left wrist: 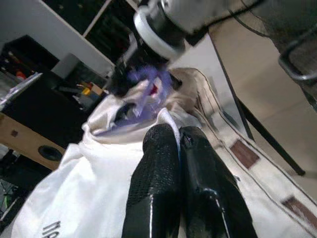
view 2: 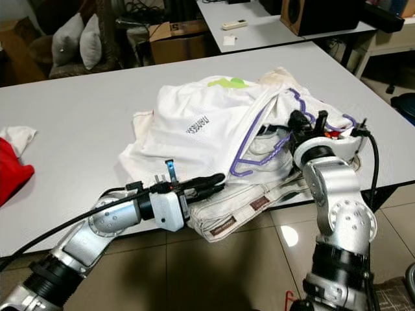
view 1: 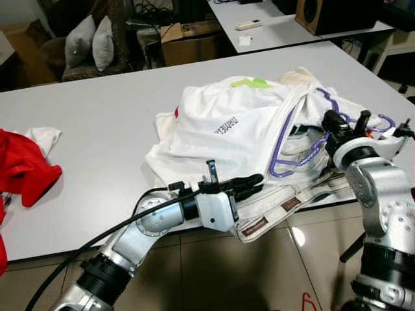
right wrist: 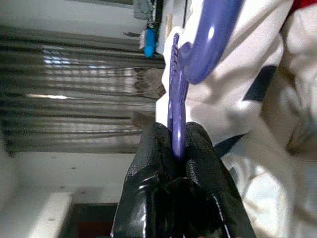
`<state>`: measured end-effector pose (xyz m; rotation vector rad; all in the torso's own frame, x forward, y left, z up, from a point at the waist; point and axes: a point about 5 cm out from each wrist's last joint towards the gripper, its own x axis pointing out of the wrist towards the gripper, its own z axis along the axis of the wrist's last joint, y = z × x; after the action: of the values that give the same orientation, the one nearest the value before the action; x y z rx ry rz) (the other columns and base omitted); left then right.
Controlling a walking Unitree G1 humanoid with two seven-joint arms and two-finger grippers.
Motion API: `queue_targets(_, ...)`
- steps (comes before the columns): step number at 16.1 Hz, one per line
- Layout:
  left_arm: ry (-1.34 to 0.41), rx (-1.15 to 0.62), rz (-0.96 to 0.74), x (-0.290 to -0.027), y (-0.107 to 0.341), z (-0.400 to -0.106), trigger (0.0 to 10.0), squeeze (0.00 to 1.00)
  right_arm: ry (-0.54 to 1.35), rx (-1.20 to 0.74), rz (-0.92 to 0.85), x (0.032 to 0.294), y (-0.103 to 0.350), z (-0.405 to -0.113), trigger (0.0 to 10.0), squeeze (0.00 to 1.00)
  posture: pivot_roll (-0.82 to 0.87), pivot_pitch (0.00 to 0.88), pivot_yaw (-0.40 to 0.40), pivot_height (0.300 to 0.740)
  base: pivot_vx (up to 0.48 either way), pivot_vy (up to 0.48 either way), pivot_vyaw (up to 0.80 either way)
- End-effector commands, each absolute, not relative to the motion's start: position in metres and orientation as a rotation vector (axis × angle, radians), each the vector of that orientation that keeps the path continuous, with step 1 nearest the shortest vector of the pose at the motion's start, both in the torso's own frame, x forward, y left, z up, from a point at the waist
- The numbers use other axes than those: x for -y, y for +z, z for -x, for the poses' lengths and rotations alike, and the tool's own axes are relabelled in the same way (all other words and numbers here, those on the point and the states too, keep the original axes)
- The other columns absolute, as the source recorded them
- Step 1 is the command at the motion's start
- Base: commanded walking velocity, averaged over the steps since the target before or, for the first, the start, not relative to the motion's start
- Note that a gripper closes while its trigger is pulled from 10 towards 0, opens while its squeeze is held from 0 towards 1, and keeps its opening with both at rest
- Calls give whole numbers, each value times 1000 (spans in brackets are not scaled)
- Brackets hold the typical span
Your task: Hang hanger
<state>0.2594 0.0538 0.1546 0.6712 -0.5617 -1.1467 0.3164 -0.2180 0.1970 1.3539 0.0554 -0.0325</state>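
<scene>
White table (view 1: 97, 129) bearing a heap of white garments (view 1: 220, 129) at its near right edge. A purple plastic hanger (view 1: 292, 139) lies threaded into the heap (hook end toward the right). The right gripper (right wrist: 178, 144), at the heap's right side, is clamped on a bar of the hanger. The left gripper (view 1: 249, 183), fingers pressed together, grips the edge of the white cloth at the near edge of the heap. A red garment (view 1: 23, 172) lies at the table's left edge.
</scene>
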Motion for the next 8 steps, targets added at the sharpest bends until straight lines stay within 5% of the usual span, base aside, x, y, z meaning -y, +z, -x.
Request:
queue_targets(1,-1179,602,-664,-52,158,-254,0,0,-80,39,-1320,231,208,-320,10000,0,-33,23,132,740,0,0,0)
queue_targets(8,-1101,605,-689,-69,161,-261,0,0,-107,76,-1282,237,210,-326,10000,0,-20,36,140,740,0,0,0)
